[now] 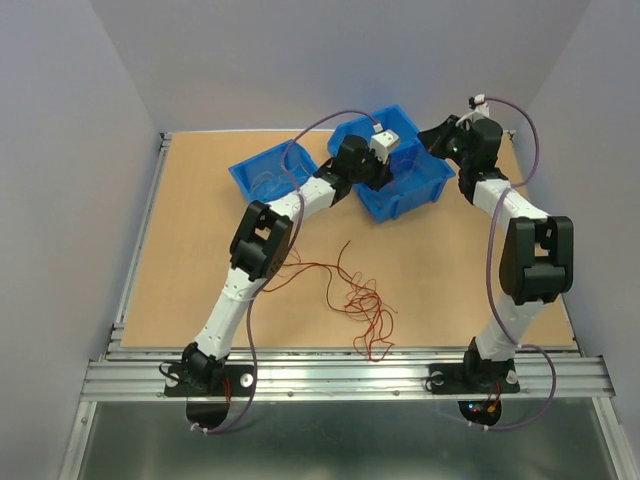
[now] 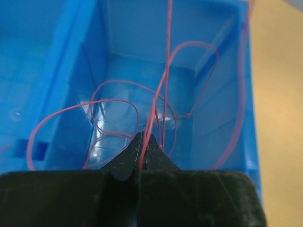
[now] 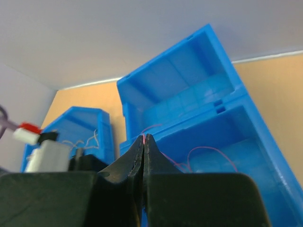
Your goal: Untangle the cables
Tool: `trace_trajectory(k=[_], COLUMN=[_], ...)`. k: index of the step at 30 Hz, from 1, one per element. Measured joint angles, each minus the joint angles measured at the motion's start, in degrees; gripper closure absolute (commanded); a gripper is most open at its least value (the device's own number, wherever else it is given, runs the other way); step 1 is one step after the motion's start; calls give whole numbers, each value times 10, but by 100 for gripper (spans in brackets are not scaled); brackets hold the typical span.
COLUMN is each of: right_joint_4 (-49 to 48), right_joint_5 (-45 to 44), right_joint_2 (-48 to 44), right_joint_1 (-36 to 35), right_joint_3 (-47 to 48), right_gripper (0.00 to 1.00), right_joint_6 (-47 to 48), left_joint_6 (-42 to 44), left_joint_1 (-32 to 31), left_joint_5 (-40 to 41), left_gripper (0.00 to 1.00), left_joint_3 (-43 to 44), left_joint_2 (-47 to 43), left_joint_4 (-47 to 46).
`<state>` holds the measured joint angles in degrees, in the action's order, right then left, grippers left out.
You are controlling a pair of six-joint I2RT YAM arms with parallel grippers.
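**Two arms, one cable:** On the wooden surface (image 1: 190, 270), two robot arms work over a blue double bin (image 1: 430, 182) at the far side, with a single bin (image 1: 252, 170) just beside it to the left. The left arm (image 1: 245, 265) reaches across to the double bin, and the right arm (image 1: 535, 260) bends in from the other side. Most of the cables lie well apart from the bins, in a loose red tangle (image 1: 362, 300) between the arm bases near the front edge. One red cable (image 2: 168, 61) loops inside a compartment of the double bin and rises to the left jaws, which are pressed together and pinch it. The right jaws, likewise pressed together and held up clear of the bin's rim, nip a red strand (image 3: 143, 136) at their tip; whether it is the same cable cannot be told. A few pale strands (image 3: 83, 139) show in the single bin. The step in hand appears to be laying a separated cable into its compartment. The next move likely calls for the jaws to spread so the cable drops clear without its springy loops snagging, then a trip to the tangle.
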<state>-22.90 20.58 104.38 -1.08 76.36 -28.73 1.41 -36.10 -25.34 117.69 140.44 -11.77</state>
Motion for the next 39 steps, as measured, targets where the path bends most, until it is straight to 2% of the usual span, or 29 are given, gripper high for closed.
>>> trace_trajectory(k=[2,8,12,13,16,18,19,25,33,36,37,39], right_joint_4=[2,23,65,81,127,157,169,256,361,388,397,408], right_joint_5=[1,2,-10,-17,-29,-41,-46,-97,-165,-191,-198,-207], right_joint_2=[0,0,14,20,41,58,65,94,128,138,142,144], right_joint_1=[0,-5,-5,-5,-4,-5,-5,-12,-34,-45,-50,-55], right_joint_3=[-11,-14,-10,-9,6,24,33,96,198,221,227,231], right_gripper=[100,99,99,99,99,99,100,99,93,79,69,61], right_joint_6=[2,23,38,42,47,49,50,58,82,93,97,105], left_joint_6=[-3,3,15,17,30,43,46,89,150,172,179,189], left_joint_1=[-4,-9,-10,-10,-10,-10,-11,-13,-14,-14,-14,-14], left_joint_5=[1,12,25,30,46,56,61,98,142,161,167,180], left_gripper=[100,98,82,74,63,59,54,41,34,30,30,29], left_joint_3=[29,33,33,33,33,33,33,35,41,21,11,-16], left_joint_2=[28,30,30,30,30,28,26,-12,-89,-135,-151,-186], left_joint_4=[24,59,91,100,126,139,146,203,256,267,266,268])
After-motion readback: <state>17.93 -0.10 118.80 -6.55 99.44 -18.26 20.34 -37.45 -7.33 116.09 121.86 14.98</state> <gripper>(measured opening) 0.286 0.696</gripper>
